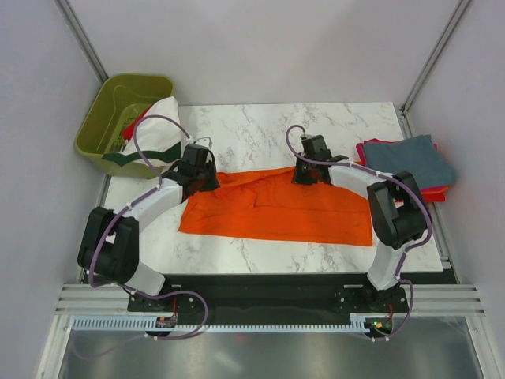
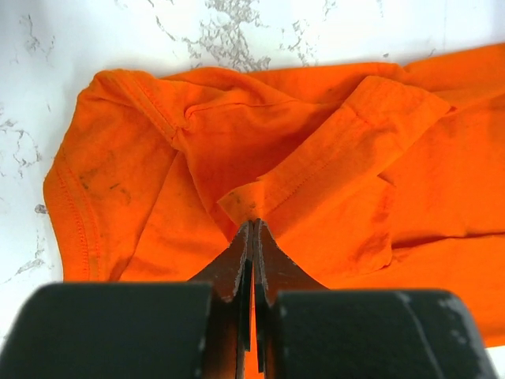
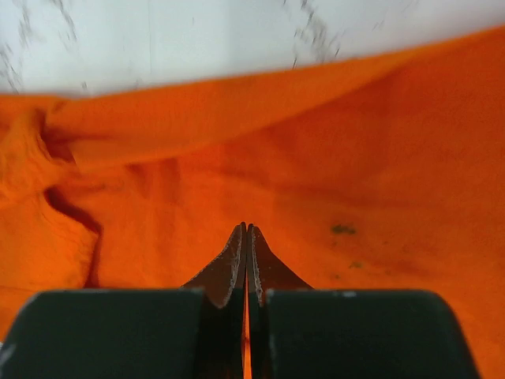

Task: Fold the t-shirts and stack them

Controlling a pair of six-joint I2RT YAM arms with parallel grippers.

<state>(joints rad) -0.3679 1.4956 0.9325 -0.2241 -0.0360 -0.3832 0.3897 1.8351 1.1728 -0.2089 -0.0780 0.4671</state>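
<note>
Left gripper [image 2: 252,227] and right gripper [image 3: 247,230]: two, both pinched shut, only the left on one orange t-shirt [image 1: 276,209].
It lies spread at frame centre on the marble table [image 1: 252,130], the left gripper nipping a hem fold. One folded stack [image 1: 406,162], blue-grey on top, sits at right. One white green-trimmed shirt [image 1: 158,134] drapes from one olive bin [image 1: 99,118], upper left.
</note>
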